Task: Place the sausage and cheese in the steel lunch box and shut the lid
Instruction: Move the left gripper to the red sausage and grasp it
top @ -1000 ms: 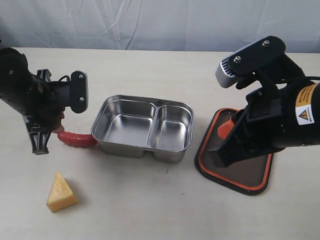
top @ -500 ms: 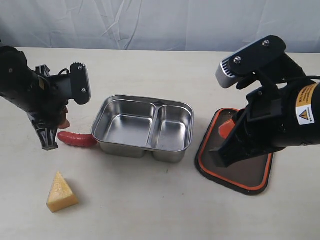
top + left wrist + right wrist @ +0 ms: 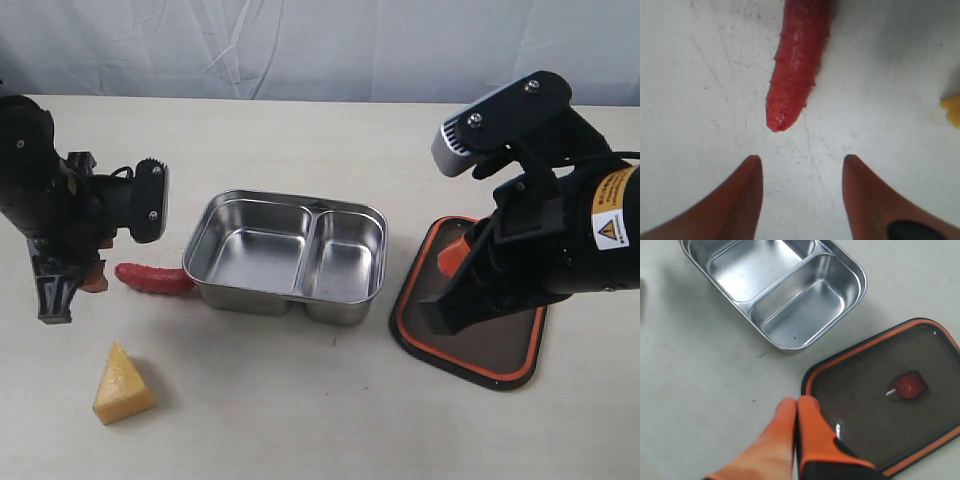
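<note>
Exterior: sausage (image 3: 152, 278) centre-left beside the steel lunch box (image 3: 296, 197), cheese (image 3: 123, 384) lower left on open bench (image 3: 300, 410), lid (image 3: 490, 352) at right. Left wrist: left hand (image 3: 801, 161) spread, sausage tip just beyond. Right wrist: right hand (image 3: 796, 402) pressed together over lid's edge.

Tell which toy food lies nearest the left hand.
The red sausage, just ahead of the open left hand; the yellow cheese sits farther off.

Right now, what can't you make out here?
Lid: exterior view, right arm covers much of it.
Sausage: left wrist view, far end cut off by the frame edge.
Cheese: left wrist view, only a sliver at the edge.
Steel lunch box: right wrist view, one end cropped.
</note>
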{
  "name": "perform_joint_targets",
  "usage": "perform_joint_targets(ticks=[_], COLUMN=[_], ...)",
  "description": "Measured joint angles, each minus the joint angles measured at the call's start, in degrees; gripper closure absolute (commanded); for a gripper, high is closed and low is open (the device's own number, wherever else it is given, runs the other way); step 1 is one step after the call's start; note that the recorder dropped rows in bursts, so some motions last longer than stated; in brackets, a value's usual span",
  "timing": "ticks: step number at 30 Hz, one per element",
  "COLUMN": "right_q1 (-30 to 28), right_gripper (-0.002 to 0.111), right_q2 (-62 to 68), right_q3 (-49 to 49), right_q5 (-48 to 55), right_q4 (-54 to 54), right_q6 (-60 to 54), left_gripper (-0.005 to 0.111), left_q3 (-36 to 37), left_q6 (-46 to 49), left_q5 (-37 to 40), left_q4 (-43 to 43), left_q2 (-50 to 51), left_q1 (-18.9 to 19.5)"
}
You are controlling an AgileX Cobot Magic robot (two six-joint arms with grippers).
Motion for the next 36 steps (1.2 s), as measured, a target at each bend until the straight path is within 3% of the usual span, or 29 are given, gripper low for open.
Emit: perform_joint_targets(ticks=[8, 12, 16, 22, 24, 29, 32, 36], right_q1=[0.0, 0.0, 0.0, 0.0, 0.0, 0.0, 0.0, 0.0], right_gripper=[0.108, 0.108, 0.108, 0.108, 0.108, 0.108, 0.108, 0.108], right_q2=[0.0, 0.0, 0.0, 0.0, 0.0, 0.0, 0.0, 0.0], right_q3=[0.0, 0.0, 0.0, 0.0, 0.0, 0.0, 0.0, 0.0], right_q5=[0.5, 0.5, 0.6, 0.6, 0.7, 0.8, 0.8, 0.8], right_q4=[0.0, -0.3, -0.8, -0.9, -0.9, -0.9, -0.9, -0.9], right_q6=[0.0, 0.0, 0.0, 0.0, -0.1, -0.1, -0.1, -0.1], left_gripper=[0.074, 0.074, 0.074, 0.074, 0.07, 0.047, 0.046, 0.046], left_q3=[0.0, 0.0, 0.0, 0.0, 0.0, 0.0, 0.0, 0.0], left_q6=[1.3, 1.6, 1.6, 1.9, 2.0, 2.2, 2.9, 11.3], left_q5=[-0.6, -5.2, -9.1, -8.2, -6.4, -1.5, -1.1, -1.4], left_q4=[2.0, 1.4, -5.7, -17.6, -17.5, -14.4, -13.4, -13.1], left_q2=[0.0, -0.1, -0.1, -0.1, -0.1, -0.1, -0.1, -0.1], left_q1=[0.0, 0.0, 0.0, 0.0, 0.0, 0.0, 0.0, 0.0])
